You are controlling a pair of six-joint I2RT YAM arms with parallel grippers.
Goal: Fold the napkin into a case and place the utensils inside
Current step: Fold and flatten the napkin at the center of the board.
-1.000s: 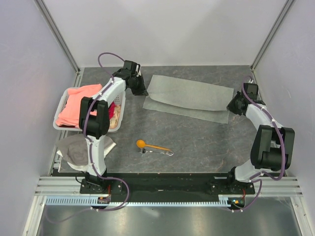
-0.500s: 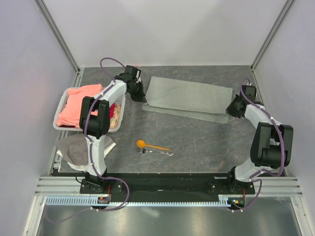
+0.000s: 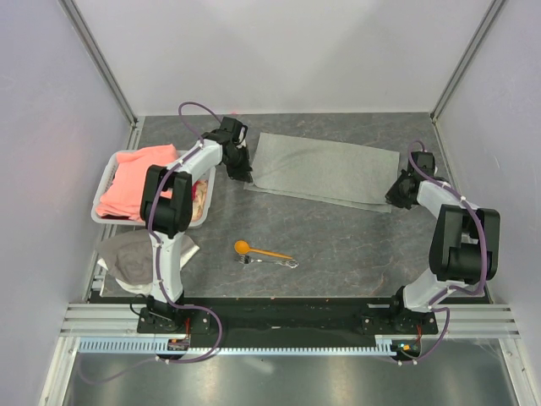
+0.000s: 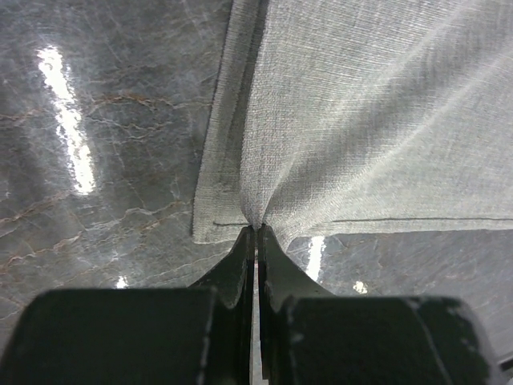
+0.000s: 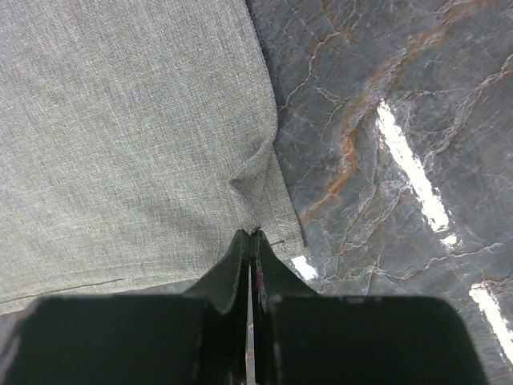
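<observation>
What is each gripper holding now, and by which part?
Both pinch the napkin: the left gripper at its left end, the right gripper at its right end, near the corners.

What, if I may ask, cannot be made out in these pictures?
Top view: the fork is too small, close beside the spoon; its tines are unreadable.
Top view: the basket contents lie hidden beneath the pink cloth and left arm.
Wrist views: the napkin is cut off by the frame edges beyond the left tool and right tool; its full shape shows only from above.
</observation>
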